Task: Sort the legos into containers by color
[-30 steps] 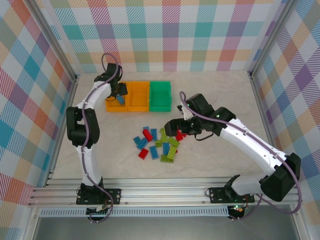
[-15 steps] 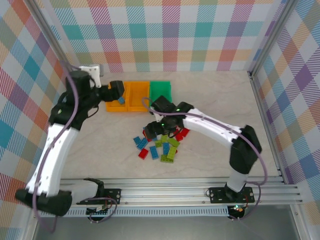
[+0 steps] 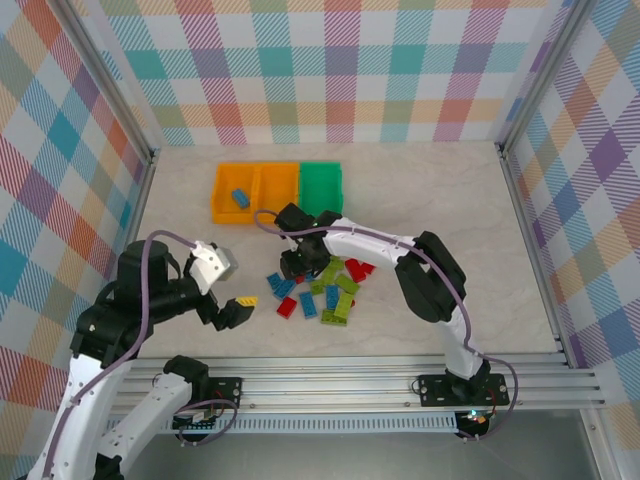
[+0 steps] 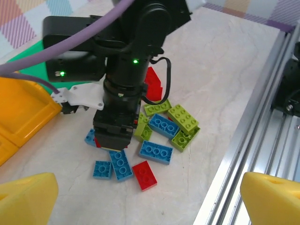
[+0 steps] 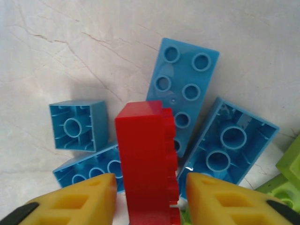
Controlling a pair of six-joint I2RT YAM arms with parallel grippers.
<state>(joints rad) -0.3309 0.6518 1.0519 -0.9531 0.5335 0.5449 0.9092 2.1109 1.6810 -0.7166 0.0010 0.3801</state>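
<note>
**A:** Where are the legos lying?

**B:** The legos (image 3: 322, 288) are lying in a loose pile of red, blue and lime green on the pale marbled tabletop (image 3: 450, 200). The pile is sitting near the middle, just in front of the containers (image 3: 277, 190). One blue brick (image 3: 240, 197) is resting in the left orange bin (image 3: 227, 180). The green bin (image 3: 321, 188) is sitting at the row's right end.

**A:** What is the right arm doing?

**B:** The right arm (image 3: 380, 243) is reaching across to the pile's left edge. The right jaws are pointing straight down and closing around a red brick (image 5: 147, 154). The brick is standing on edge between the yellow fingertips (image 5: 79, 201). Blue bricks (image 5: 185, 89) are lying around it, some studs up, some hollow side up.

**A:** And the left arm?

**B:** The left arm (image 3: 150, 300) is hanging high up, just left of the pile. The left jaws are standing wide and holding nothing, and they are facing the pile.
</note>
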